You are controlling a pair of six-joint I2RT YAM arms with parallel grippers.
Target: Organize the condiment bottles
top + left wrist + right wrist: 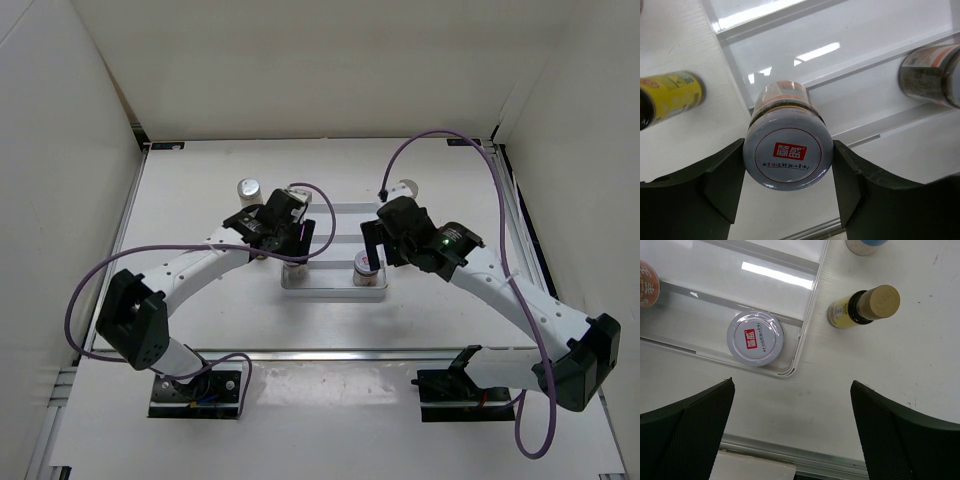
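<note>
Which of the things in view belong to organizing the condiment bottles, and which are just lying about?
Belong to the job: held jar, left hand gripping it, jar in tray, yellow bottle, white bottle, tray.

Just lying about: purple cables, metal rail.

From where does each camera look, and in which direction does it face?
Top external: high behind the robot, looking down on left arm, right arm and tray.
Left wrist: faces along the left gripper, shut on the held jar.
Right wrist: looking down past the open right gripper at the corner jar.
Top and right wrist share the corner jar.
</note>
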